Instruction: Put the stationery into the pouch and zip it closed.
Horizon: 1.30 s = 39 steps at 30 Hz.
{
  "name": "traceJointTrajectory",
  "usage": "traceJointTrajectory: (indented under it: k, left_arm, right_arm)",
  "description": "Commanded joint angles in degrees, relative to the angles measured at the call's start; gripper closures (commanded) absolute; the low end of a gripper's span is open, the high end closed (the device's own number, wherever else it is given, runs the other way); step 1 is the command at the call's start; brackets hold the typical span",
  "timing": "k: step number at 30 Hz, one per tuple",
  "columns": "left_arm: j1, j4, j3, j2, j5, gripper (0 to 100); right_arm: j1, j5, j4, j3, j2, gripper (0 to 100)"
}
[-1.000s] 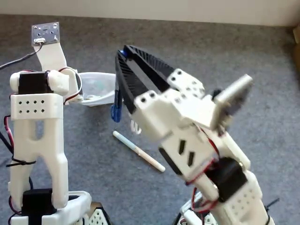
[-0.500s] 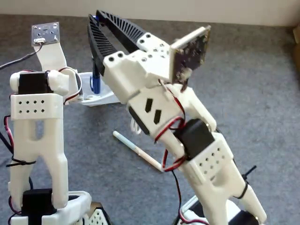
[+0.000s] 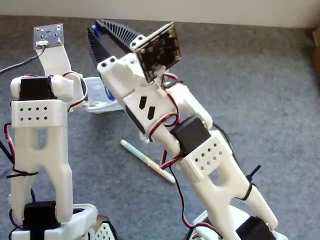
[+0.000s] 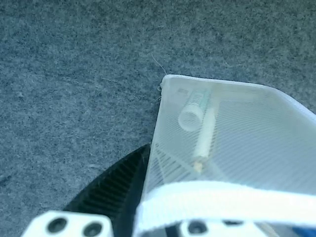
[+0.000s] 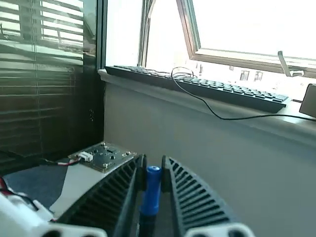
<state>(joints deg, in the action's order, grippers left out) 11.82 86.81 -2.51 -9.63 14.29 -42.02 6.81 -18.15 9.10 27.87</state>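
Translucent white mesh pouch (image 4: pixel 232 128) — rim pinched in left fingers (image 4: pixel 111 185); right fingers (image 5: pixel 118 195) clamp a blue pen (image 5: pixel 150 192), raised near it.

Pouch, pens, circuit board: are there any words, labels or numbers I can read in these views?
None readable.
pouch: small grey mark near its corner, too blurred to read.
blue pen and white pen: no print I can make out.
circuit board: markings too small.

Daylight glares white through the window (image 5: pixel 247 24); blinds (image 5: pixel 44 74) beside it are dim. The pouch (image 4: pixel 237 128) gleams pale. From above, carpet (image 3: pixel 270 85) evenly lit, wall (image 3: pixel 225 10) brightest at 12 o'clock.
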Motion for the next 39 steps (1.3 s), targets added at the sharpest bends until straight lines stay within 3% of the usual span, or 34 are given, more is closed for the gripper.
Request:
traceJointTrajectory:
  k: [1, 5, 9, 18, 36, 39]
  left_arm:
    - [1.01, -1.14, -1.27, 0.75, -0.53, 99]
    - [1.01, -1.14, -1.19, 0.92, -0.53, 99]
    - [1.01, -1.14, -1.1, 1.01, -0.53, 99]
    - [0.92, -1.14, -1.19, 0.92, -0.09, 99]
    - [0.92, -1.14, -1.36, 0.84, -0.09, 99]
    - [0.92, -1.14, -1.36, 0.84, -0.09, 99]
  right_arm:
    - [-0.66, 1.32, 1.19, 2.68, 7.16, 95.8]
    - [-1.36, 2.29, 1.1, 8.04, 11.21, 95.8]
    - [-4.35, 8.79, 0.66, 14.2, 14.55, 95.8]
    - [-9.01, 10.73, -17.27, 17.27, 19.12, 95.8]
    - [-8.75, 10.55, -18.07, 17.54, 19.12, 95.3]
    - [-8.75, 10.46, -18.59, 17.54, 19.12, 91.4]
